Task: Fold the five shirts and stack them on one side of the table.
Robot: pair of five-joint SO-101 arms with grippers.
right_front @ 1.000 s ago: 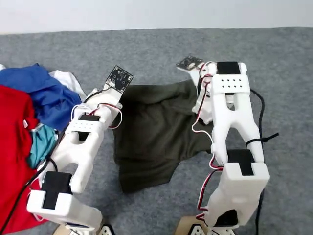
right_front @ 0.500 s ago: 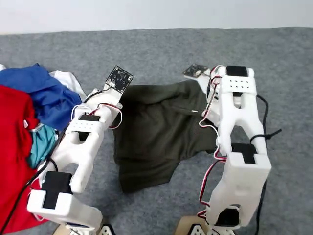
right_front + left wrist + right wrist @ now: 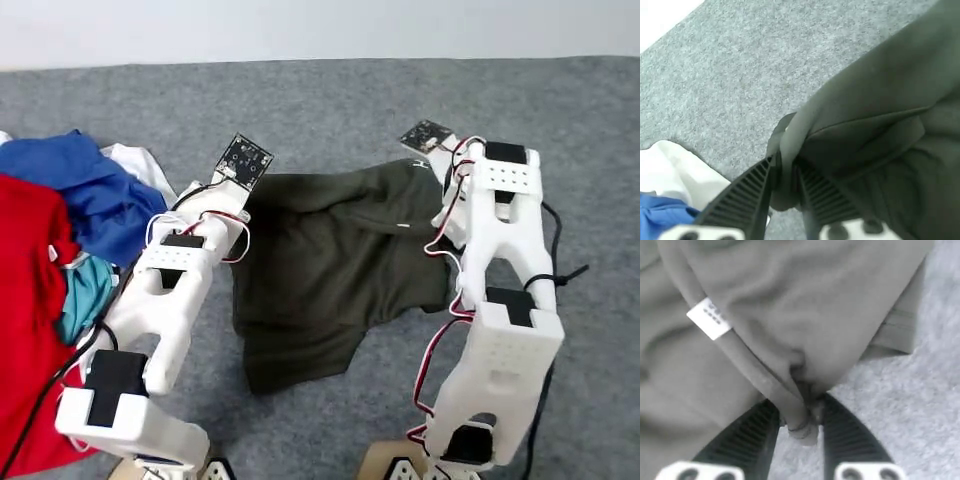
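The rumpled dark olive shirt has bunched edges pinched tight by the left pincer and right pincer.

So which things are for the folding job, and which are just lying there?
For the job:
- green shirt, pinched by the left end effector and the right end effector
- red shirt, blue shirt, teal shirt and white shirt, heaped together

Just lying there:
- grey mat under it all
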